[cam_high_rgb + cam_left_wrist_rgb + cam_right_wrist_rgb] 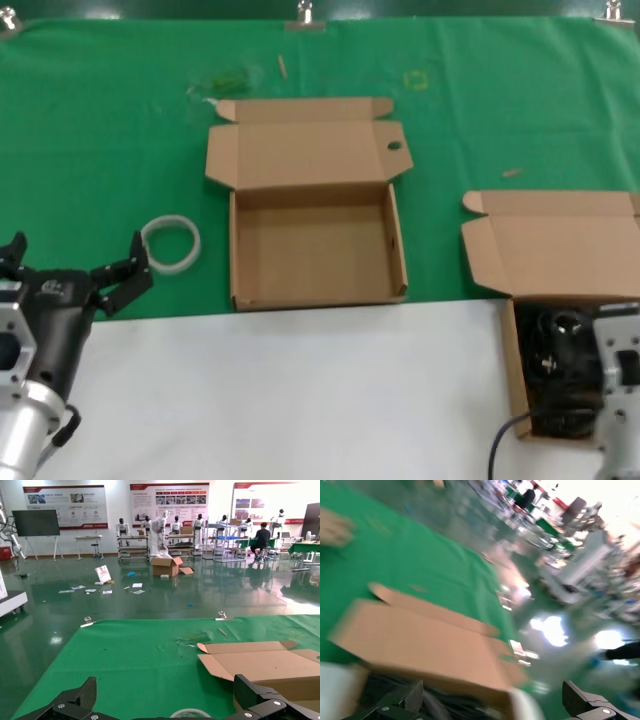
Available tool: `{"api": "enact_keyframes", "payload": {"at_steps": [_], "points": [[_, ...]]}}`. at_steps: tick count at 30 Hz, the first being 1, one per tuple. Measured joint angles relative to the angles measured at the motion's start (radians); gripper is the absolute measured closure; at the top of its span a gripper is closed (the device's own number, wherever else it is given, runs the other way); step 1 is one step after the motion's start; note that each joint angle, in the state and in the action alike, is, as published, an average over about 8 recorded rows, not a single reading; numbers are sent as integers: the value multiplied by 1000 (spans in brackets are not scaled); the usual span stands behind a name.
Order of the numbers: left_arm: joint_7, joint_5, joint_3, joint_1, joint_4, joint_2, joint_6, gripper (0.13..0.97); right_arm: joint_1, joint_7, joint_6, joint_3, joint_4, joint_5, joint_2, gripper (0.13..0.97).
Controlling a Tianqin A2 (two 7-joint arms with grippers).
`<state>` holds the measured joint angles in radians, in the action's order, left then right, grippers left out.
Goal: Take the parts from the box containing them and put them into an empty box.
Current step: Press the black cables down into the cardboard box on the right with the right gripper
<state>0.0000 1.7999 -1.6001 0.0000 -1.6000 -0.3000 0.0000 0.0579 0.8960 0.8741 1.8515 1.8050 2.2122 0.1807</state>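
Black parts [553, 365] lie just beside the right tool [625, 400]

Even, bright light; right wrist view motion-blurred (glare on floor).

Both mailer boxes, the empty box [316, 235] and the box containing the cords [545, 262], were plain brown cardboard. The power cords [556, 375] were black. A white ring [171, 244] lay on the green cloth [110, 150], which bordered a white tabletop [290, 395].
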Motion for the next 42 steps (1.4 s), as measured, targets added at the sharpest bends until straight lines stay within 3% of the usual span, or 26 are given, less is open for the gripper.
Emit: {"api": "enact_keyframes", "payload": {"at_steps": [5, 10, 16, 25, 31, 42], "points": [[0, 0, 0, 0, 0, 0, 0, 132, -23, 229, 194, -19, 52, 10, 0, 129], [0, 0, 0, 0, 0, 0, 0, 132, -82, 451, 286, -41, 36, 89, 0, 129], [-1, 0, 0, 0, 0, 0, 0, 132, -148, 702, 275, -93, -31, 228, 0, 129], [-1, 0, 0, 0, 0, 0, 0, 132, -230, 1037, 136, -208, -193, 438, -1, 129], [0, 0, 0, 0, 0, 0, 0, 132, -269, 1135, 57, -244, -285, 509, -1, 129], [0, 0, 0, 0, 0, 0, 0, 132, -302, 1156, -5, -241, -357, 537, -1, 152]]}}
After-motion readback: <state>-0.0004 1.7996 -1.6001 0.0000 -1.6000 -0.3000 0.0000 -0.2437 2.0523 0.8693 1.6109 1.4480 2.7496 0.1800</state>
